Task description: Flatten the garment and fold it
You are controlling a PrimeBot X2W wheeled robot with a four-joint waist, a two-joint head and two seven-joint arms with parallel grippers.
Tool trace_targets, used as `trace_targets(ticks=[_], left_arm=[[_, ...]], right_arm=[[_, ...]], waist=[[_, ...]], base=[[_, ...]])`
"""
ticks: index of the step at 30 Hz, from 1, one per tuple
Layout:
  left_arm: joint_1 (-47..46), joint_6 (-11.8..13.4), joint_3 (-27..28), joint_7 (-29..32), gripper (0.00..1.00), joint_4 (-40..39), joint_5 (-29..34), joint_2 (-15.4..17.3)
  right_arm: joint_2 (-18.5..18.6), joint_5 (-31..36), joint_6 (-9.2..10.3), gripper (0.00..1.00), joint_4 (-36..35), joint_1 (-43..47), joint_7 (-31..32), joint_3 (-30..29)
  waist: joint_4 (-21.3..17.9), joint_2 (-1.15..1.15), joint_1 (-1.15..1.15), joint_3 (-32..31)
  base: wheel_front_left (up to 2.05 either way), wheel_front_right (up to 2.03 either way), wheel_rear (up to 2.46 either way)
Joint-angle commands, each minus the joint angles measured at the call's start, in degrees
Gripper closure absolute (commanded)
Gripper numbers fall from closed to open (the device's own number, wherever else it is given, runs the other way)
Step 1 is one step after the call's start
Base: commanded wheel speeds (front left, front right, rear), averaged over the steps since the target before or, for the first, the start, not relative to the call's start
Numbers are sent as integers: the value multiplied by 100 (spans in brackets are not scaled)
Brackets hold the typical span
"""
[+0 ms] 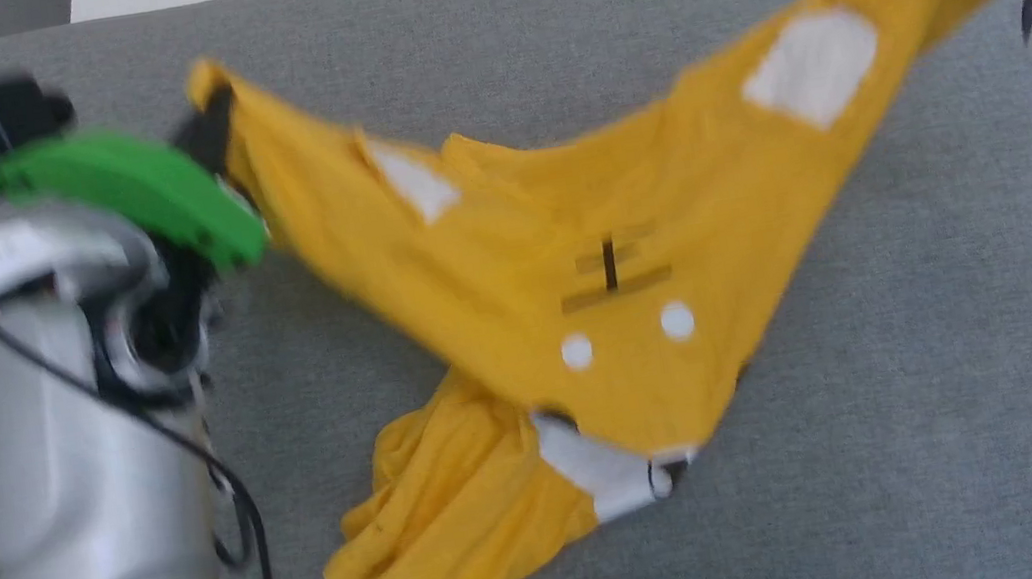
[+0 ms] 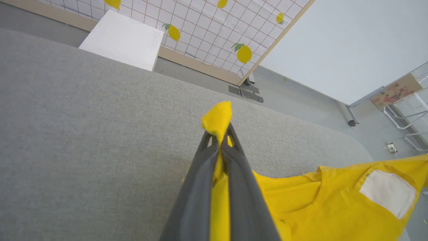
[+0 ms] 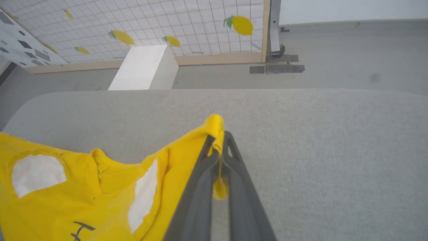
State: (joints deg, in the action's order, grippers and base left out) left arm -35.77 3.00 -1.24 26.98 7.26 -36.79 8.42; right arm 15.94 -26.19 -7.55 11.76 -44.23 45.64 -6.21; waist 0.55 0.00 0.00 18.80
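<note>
Garment [image 1: 512, 260]: yellow w/ white patches, blk stripes, white dots. Table [image 1: 942, 371]: grey. Wall panel [image 2: 200, 20]: white grid, yellow lemons.

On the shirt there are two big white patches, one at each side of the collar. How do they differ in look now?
The left patch looks narrow, half hidden in a fold of the shirt; the right patch is spread out, broad and rounded. The left patch is near the left gripper, the right patch near the right gripper. Both are plain white on yellow cloth.
</note>
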Motion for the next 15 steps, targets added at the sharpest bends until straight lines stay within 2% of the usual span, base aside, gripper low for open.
trace_targets(ticks=[1, 5, 8, 15], left_arm=[[-509, -7, -28, -5, 100, 154, 161, 121], [-1914, 137, -21, -112, 100, 728, 426, 288], [-2904, 67, -231, -390, 100, 1021, 894, 560], [-4747, 211, -156, -1458, 100, 1443, 1323, 661]], right_arm=[[-88, 76, 6, 100, 105, -475, -10, -54], [-354, 435, 6, 100, 526, -1792, -170, -88], [-578, 773, 6, 100, 885, -2739, -526, -166], [-813, 1450, 6, 100, 1591, -4348, -1406, -338]], waist=[[-35, 0, 0, 57], [-137, 0, 0, 131], [-232, 0, 0, 182], [-355, 0, 0, 337]], base=[[0, 0, 0], [0, 0, 0], [0, 0, 0], [0, 0, 0]])
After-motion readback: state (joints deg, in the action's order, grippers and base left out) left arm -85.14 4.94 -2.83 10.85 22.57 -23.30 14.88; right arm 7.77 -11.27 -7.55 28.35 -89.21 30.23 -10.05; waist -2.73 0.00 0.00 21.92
